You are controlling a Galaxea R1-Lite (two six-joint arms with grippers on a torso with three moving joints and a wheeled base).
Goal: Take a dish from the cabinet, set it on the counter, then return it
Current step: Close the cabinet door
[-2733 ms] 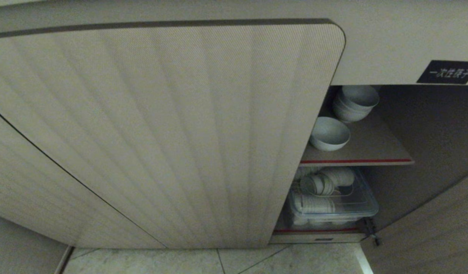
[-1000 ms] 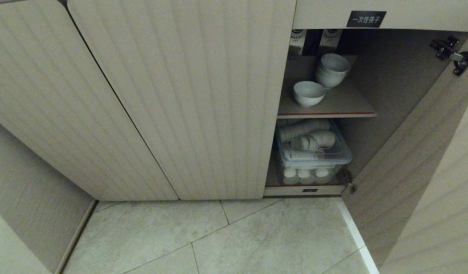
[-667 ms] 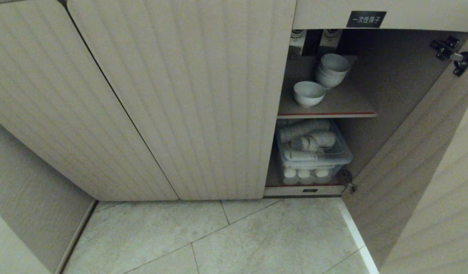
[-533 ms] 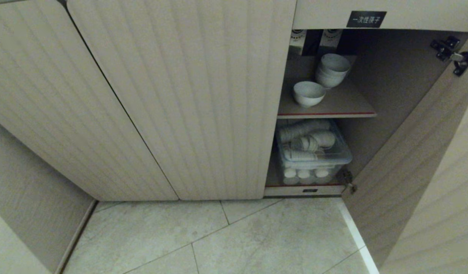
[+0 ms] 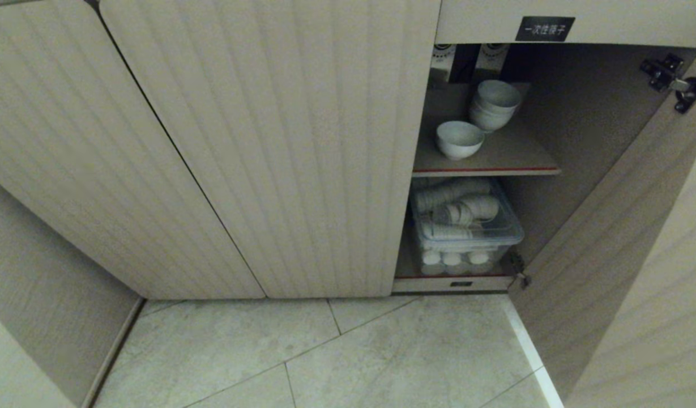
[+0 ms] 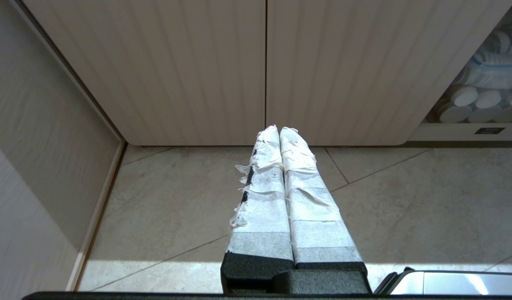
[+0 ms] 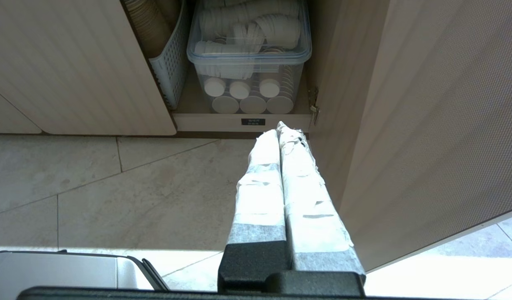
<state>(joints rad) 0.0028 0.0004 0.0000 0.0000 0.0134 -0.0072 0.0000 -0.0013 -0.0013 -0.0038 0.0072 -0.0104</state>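
Head view: cabinet (image 5: 268, 141) right door (image 5: 625, 272) open; dish (image 5: 459, 139) on the red-edged shelf (image 5: 486, 169), just beside stacked bowls (image 5: 494, 105), above a clear bin (image 5: 466, 232). Left wrist view: left gripper (image 6: 279, 130) pressed together above floor tiles (image 6: 176, 200), facing closed doors. Right wrist view: right gripper (image 7: 280, 128) pressed together near the bin, dish unseen.

Pale marbled floor tiles (image 5: 348, 351) w/ diagonal grout lines, 6 o'clock. Plain beige side wall (image 5: 36, 294) at 8 o'clock, skirting strip along base. Bright light patch on tiles (image 7: 439, 275) nr robot.
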